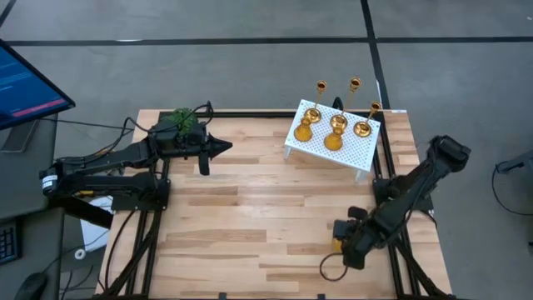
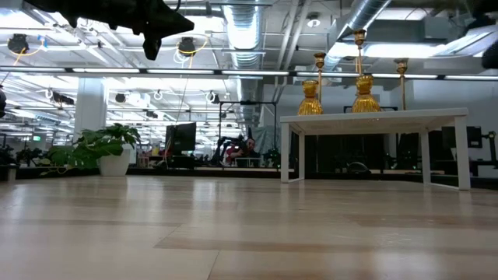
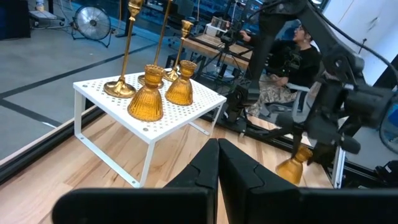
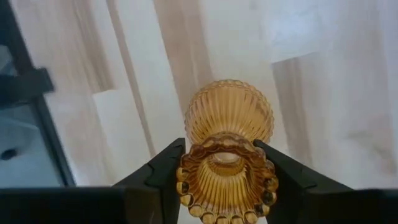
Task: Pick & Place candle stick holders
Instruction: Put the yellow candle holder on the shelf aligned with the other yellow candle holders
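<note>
The right hand [image 4: 227, 165] is clamped on an amber holder [image 4: 227, 149]; the left hand [image 3: 217, 163], fingers together, waits by the plant [image 1: 185, 119].

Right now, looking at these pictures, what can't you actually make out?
- Low view: the right gripper and its amber holder lie outside the picture.
- High view: that holder is mostly hidden by the gripper; only a yellow speck shows.
- Low view: of the left gripper only a dark silhouette at the top edge shows.
- Left wrist view: two of the tall sticks are cut off by the top edge.
- High view: the plant is partly covered by the left arm.
</note>
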Controlling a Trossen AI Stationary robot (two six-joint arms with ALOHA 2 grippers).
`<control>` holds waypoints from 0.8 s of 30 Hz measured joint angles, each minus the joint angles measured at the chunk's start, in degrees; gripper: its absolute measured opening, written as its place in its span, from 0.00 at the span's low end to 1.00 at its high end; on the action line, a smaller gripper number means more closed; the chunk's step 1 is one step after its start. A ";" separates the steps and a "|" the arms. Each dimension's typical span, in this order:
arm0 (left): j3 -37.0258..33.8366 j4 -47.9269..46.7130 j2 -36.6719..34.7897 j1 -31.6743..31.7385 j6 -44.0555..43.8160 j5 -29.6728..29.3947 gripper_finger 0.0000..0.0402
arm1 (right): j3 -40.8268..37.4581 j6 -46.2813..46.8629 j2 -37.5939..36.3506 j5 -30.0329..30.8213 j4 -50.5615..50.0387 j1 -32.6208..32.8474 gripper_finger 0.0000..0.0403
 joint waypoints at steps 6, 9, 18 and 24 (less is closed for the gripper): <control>0.00 -0.02 0.00 0.00 0.00 0.00 0.02 | 0.02 0.38 -6.94 -0.01 -5.48 -4.05 0.39; 0.00 -0.02 0.00 0.01 0.00 0.00 0.02 | 0.02 0.48 -10.49 0.00 -9.18 -6.76 0.39; 0.00 -0.02 0.00 0.01 0.06 0.00 0.02 | 2.45 -0.27 -20.52 0.60 -20.96 -16.91 0.39; 0.00 -0.01 0.00 0.01 0.42 0.00 0.02 | 10.52 -4.79 -22.71 4.64 -31.98 -23.05 0.39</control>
